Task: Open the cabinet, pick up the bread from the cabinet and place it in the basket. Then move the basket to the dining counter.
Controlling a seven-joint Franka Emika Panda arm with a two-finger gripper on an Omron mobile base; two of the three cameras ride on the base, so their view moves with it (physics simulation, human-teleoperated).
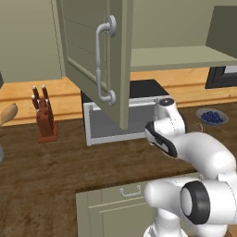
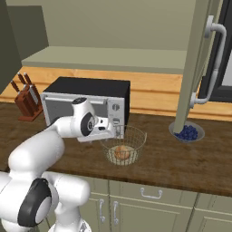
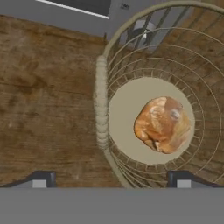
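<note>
A white robot arm leans over a dark wood worktop (image 2: 190, 163), its gripper (image 3: 111, 178) poised above the near rim of the wire basket (image 2: 136, 138). In the hand view the two dark fingertips (image 3: 40, 178) stand spread wide and grip nothing: one hangs over bare wood at about 7 o'clock of the frame, the other over the basket's wire wall at about 5 o'clock, so the rim runs between them. The bread (image 3: 162, 124), a tan-brown roll, lies on the basket's pale smooth bottom, a little toward 3 o'clock from its centre.

In the right base view the basket stands on the worktop just in front of a black-topped microwave (image 2: 90, 97), with a bowl of blue berries (image 2: 187, 132) at roughly 3 o'clock of it. The sage-green cabinet (image 1: 92, 51) door hangs swung open above the worktop, its curved silver handle (image 1: 104, 60) showing. A knife block (image 1: 45, 115) stands on the worktop at the microwave's 9 o'clock. Low sage drawers (image 2: 149, 199) line the worktop's front.
</note>
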